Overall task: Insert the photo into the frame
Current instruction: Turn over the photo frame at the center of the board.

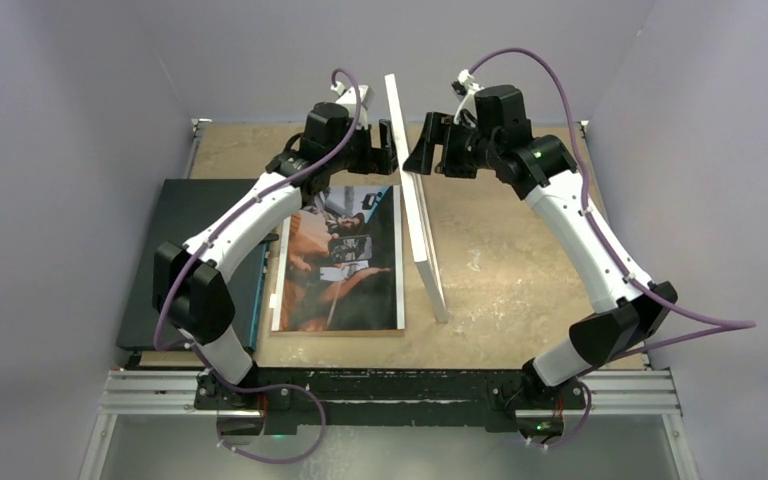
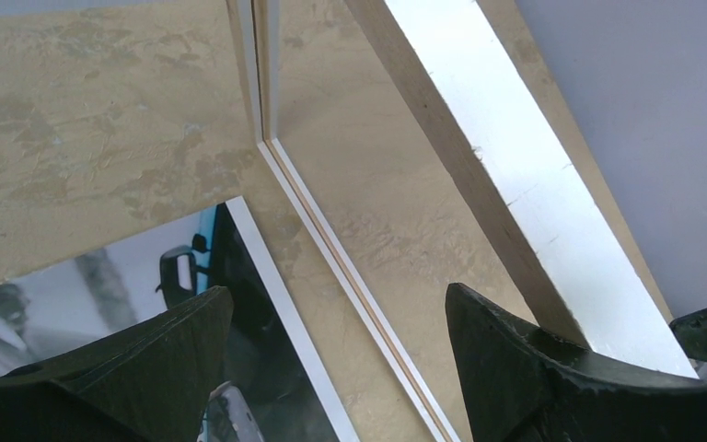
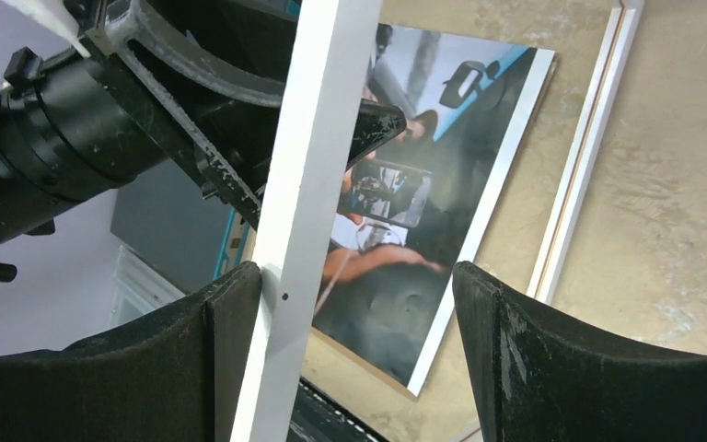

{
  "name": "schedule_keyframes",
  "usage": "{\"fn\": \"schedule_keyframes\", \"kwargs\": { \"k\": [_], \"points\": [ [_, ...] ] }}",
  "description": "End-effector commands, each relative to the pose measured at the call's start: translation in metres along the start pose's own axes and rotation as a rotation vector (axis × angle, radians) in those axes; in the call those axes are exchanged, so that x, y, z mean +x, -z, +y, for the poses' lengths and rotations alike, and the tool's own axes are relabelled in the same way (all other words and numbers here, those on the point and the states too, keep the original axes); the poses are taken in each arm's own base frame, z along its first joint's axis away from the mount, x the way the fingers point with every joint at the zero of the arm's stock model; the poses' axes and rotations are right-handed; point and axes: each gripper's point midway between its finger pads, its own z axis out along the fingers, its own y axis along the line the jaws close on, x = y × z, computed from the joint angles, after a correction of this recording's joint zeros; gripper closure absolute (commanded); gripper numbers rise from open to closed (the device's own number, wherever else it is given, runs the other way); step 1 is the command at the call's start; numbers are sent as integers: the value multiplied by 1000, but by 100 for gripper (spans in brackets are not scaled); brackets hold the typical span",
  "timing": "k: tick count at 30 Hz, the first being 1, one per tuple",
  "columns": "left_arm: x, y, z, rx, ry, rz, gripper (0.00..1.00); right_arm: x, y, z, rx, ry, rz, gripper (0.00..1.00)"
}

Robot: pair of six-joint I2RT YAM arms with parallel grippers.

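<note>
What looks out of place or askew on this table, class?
The frame looks odd: it stands upright on its long edge instead of lying flat, between the left tool and the right tool, both open, so it may topple. The photo lies flat beside it, not yet inside.

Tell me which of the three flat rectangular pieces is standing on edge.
The frame, white-bordered, stands up on one long edge. The photo and the dark board both lie flat.

A lab test booth: plain walls [image 1: 50, 150] enclose a table [image 1: 520, 250].
</note>
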Motion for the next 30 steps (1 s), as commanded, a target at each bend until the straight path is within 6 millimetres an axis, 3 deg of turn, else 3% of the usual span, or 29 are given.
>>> {"fn": "schedule_keyframes", "kwargs": {
  "k": [1,7,12,15,18,20,25,30],
  "points": [
    [-30,-1,-23,38,-19,-71,16,-10,17,10,-7,84,-33,21],
    [-33,-10,-35,51,-39,-71,16,-14,27,22,-20,113,-47,20],
    [-30,-14,-38,51,-44,-68,16,-3,20,14,111,175,-19,24],
    [-29,-15,-38,46,-56,-68,16,7,14,6,232,228,9,32],
    [-26,-20,-37,36,-64,-64,16,6,19,-6,346,255,1,44],
    [-26,-22,-35,28,-67,-64,16,3,26,-16,405,261,-17,47],
    [-26,-25,-29,-2,-84,-62,17,4,37,-25,451,276,-27,49],
    [-29,-19,-30,-6,-89,-72,18,6,46,-25,449,243,-38,63]
  ]
}}
